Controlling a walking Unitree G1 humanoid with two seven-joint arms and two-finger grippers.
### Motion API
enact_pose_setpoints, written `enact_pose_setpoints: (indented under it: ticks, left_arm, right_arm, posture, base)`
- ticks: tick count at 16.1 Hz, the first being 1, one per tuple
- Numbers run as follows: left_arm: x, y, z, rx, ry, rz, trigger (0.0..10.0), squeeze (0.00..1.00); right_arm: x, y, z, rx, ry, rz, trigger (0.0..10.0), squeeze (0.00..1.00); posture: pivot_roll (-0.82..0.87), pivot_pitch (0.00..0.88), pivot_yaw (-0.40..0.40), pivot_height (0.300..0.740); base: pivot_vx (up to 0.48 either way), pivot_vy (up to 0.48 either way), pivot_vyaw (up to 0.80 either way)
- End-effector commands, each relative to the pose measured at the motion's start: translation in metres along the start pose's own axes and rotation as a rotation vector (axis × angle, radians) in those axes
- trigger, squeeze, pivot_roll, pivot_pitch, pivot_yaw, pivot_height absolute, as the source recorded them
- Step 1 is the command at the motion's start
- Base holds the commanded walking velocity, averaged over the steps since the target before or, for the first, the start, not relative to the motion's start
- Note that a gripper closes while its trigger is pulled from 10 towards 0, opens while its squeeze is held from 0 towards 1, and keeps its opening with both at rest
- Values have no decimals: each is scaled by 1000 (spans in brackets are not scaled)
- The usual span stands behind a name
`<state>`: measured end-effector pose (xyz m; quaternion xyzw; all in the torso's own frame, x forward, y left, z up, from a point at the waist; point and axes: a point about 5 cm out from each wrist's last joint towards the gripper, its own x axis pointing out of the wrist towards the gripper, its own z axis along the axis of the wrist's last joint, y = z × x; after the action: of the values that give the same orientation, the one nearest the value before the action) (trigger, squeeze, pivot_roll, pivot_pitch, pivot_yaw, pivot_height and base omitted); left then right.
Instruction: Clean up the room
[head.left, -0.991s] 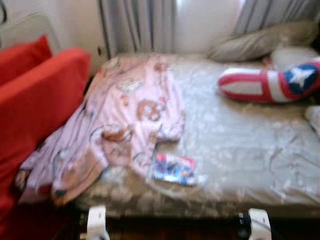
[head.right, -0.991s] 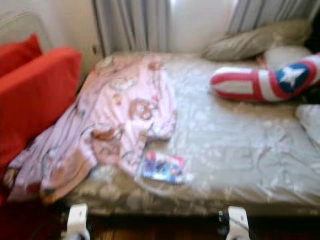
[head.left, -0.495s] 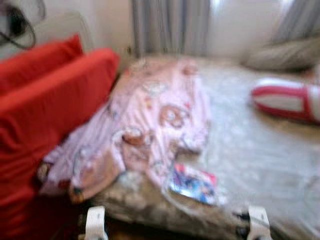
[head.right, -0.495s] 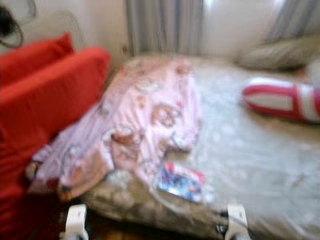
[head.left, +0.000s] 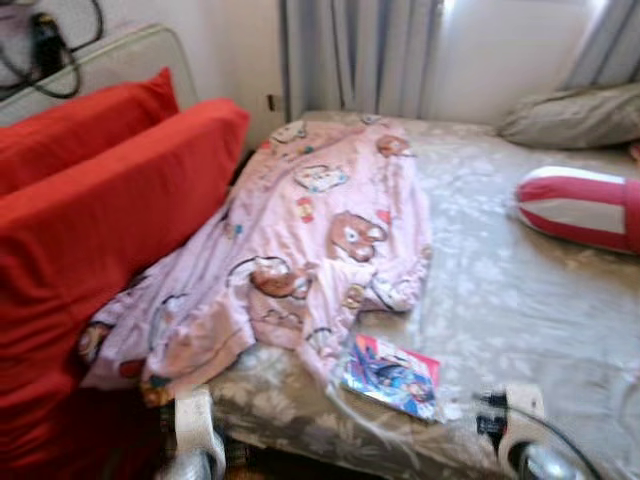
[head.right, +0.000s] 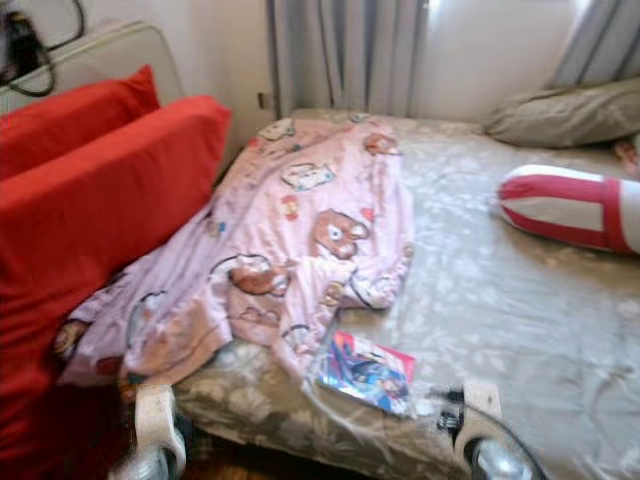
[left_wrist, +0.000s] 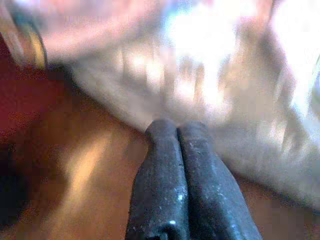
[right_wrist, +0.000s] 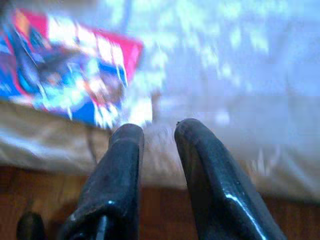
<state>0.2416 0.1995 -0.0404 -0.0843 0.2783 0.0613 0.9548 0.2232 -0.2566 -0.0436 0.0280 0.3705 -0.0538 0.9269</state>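
Far left: two red cushions (head.left: 90, 210) leaning against a pale headboard-like frame (head.left: 110, 60), with a black cable (head.left: 45, 50) hanging above. Just beside, draped from the cushions onto the bed (head.left: 520, 300): a pink blanket (head.left: 290, 250) printed with cartoon bears, one edge spilling over the bed's near side. Below it, at the bed's front edge: left end effector (left_wrist: 177, 131), fingers pressed together with no gap, gripping nothing, hovering over wooden floor (left_wrist: 80, 170) just short of the bedding. At the blanket's lower right corner, touching or nearly so: a colourful comic book (head.left: 392, 374) in a clear plastic sleeve, lying flat near the bed's front edge. Just beside that: right end effector (right_wrist: 157, 130), fingers slightly parted and empty, tips pointing at the bedspread close to the comic book's corner. Behind, at the wall: grey striped curtains (head.left: 360, 55). Further right on the grey floral bedspread: a red-and-white striped cushion (head.left: 580, 208), well apart from the comic. Beyond it, at the bed's head: a grey pillow (head.left: 570, 115).
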Motion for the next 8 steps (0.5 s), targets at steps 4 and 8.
enact_pose_setpoints:
  ticks: [4, 8]
  left_arm:
    - [9, -17, 49, -8, -253, -44, 10000, 0]
    - [9, -29, 88, 19, -457, -104, 10000, 0]
  right_arm:
    - [12, 44, 52, -49, -214, 89, 10000, 0]
    - [7, 53, 107, 4, -491, 93, 10000, 0]
  posture:
    - [-24, 0, -50, 740]
    - [-22, 0, -46, 740]
  base:
    - [0, 0, 0]
    - [0, 0, 0]
